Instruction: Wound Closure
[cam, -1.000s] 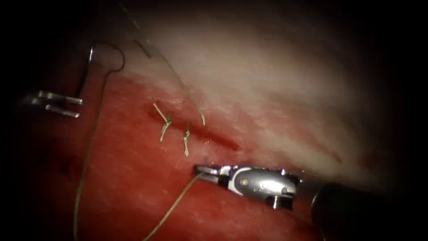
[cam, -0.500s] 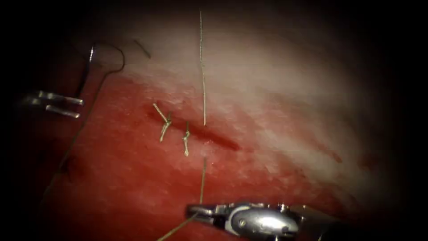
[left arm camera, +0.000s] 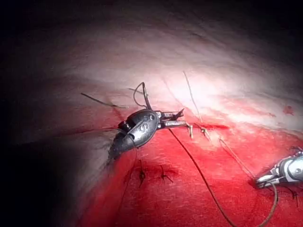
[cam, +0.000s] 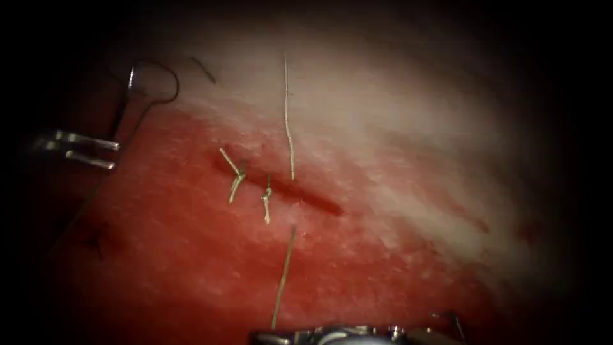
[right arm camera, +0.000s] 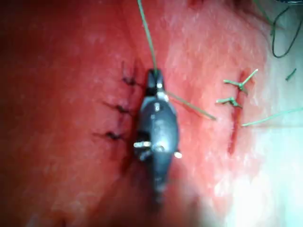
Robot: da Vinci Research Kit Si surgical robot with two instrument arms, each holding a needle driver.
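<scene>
The cut [cam: 300,195] runs slantwise across the tissue [cam: 396,147], with two tied stitches [cam: 235,176] whose cut ends stick out. My right tool [cam: 262,335] is low at the picture's edge, jaws shut on the thread [cam: 284,275]. The thread goes into the tissue on the cut's lower left side and comes out on its upper right side as a free tail [cam: 287,115]. The right wrist view shows the same hold [right arm camera: 154,75]. My left tool [cam: 86,150] stands far left, holding the needle. The dark curved needle [cam: 156,67] stands up from its jaws.
Red fluid covers the lower left tissue [cam: 191,268]. A short cut piece of thread [cam: 204,69] lies near the needle. Dark older stitches [right arm camera: 118,109] sit beside the right tool in its wrist view. The left tool's jaws [left arm camera: 174,119] are well away from the tied stitches.
My right tool has drawn down toward the picture's lower edge with the thread in it. The thread pulled through the tissue, and the free tail straightened and grew shorter. The left tool stayed still.
</scene>
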